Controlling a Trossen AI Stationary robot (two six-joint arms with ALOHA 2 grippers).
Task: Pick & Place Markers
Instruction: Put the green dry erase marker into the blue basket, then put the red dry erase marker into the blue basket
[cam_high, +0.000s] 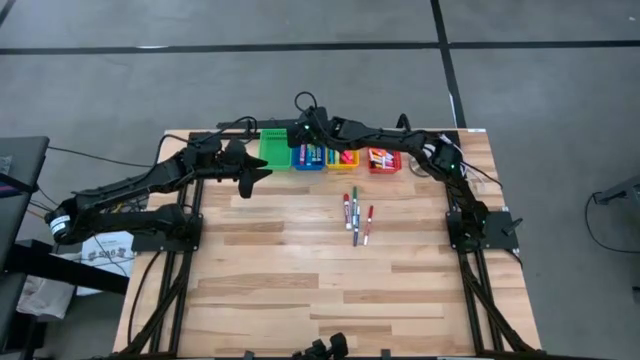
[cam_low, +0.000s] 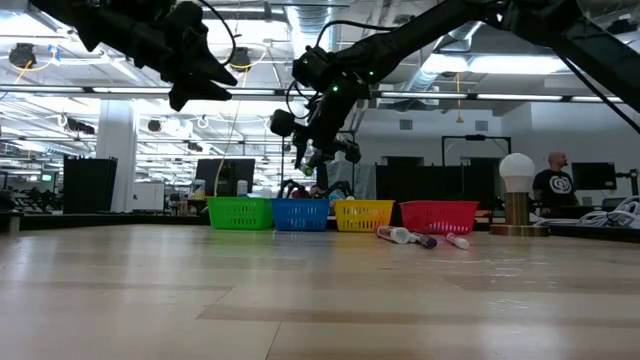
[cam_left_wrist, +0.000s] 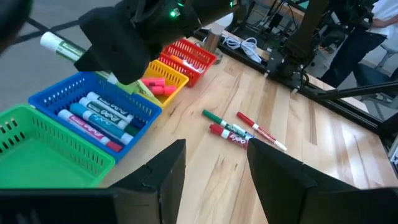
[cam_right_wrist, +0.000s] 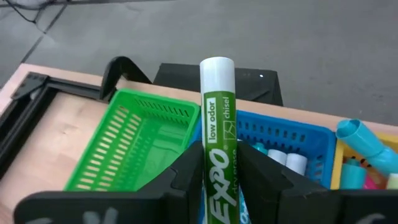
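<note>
My right gripper (cam_high: 303, 131) (cam_low: 312, 150) hangs above the blue bin (cam_high: 308, 156), beside the green bin (cam_right_wrist: 134, 146), and is shut on a green marker (cam_right_wrist: 217, 118). That marker also shows in the left wrist view as a white-ended marker (cam_left_wrist: 59, 46). Several red and green markers (cam_high: 356, 215) (cam_left_wrist: 239, 130) lie flat on the wood, nearer than the bins. More markers (cam_left_wrist: 96, 115) lie in the blue bin. My left gripper (cam_high: 262, 172) (cam_left_wrist: 214, 168) is open and hovers over the table near the green bin's front. My right gripper pinches the green marker between its two fingers on the labelled barrel (cam_right_wrist: 219, 165). The white end (cam_right_wrist: 217, 65) sticks out well beyond the fingertips. The marker is lifted clear, above the edge between the green and blue bins.
Four bins stand in a row at the table's far edge: green, blue, yellow (cam_high: 342, 158) and red (cam_high: 383, 160), the last two also holding markers. Bare wood (cam_high: 300, 290) spreads over the near half. A person (cam_low: 553, 180) stands in the room beyond.
</note>
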